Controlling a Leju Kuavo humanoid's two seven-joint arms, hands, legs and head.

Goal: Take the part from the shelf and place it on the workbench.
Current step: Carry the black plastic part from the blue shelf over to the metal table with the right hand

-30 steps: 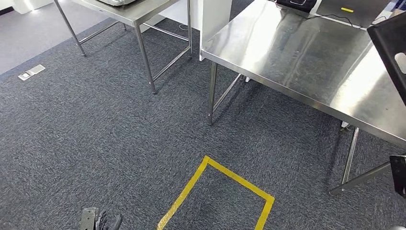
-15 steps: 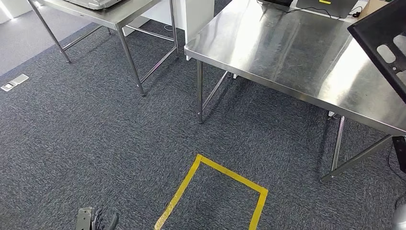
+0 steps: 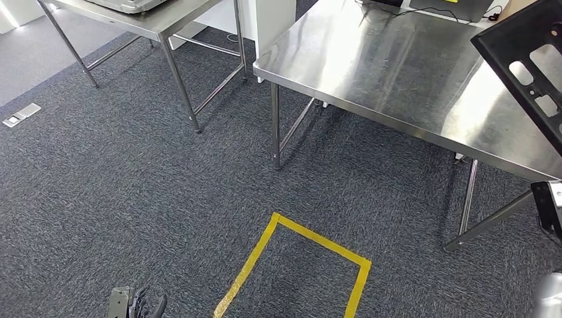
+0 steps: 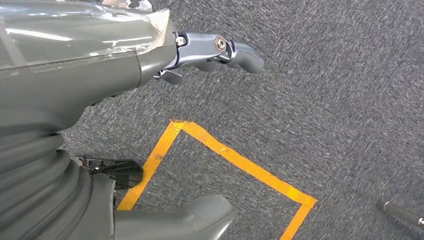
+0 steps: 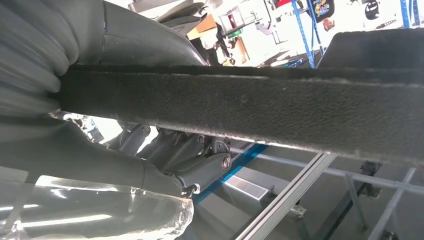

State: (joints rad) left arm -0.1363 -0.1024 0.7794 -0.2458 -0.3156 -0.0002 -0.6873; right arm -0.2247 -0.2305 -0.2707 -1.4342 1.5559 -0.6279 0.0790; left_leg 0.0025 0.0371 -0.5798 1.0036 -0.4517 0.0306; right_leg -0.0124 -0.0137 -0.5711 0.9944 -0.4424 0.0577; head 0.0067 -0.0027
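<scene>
The part (image 3: 527, 66) is a flat black panel with a rough, grainy finish and several rounded rectangular cut-outs, tilted in the air above the far right end of the counter (image 3: 397, 73) and not resting on it. In the right wrist view the part (image 5: 250, 112) runs as a thick dark bar straight across the right robot hand (image 5: 165, 155), whose grey fingers (image 5: 200, 167) are clamped around its edge. The counter is brushed stainless steel, bright with reflected light, standing on thin round steel legs with slanted braces. Left of the counter stands a second steel table (image 3: 149, 20) of the same build, with a white pillar (image 3: 275, 16) between the two. The floor is mottled grey carpet (image 3: 132, 185); in front of the counter a yellow tape outline (image 3: 291, 265) marks a square on it, and far to the left of the counter a small metal floor plate (image 3: 21, 114) is set into the carpet. The left robot hand (image 4: 210, 52) hangs low over the carpet beside the tape outline (image 4: 225, 152), its fingers loosely apart, holding nothing.
</scene>
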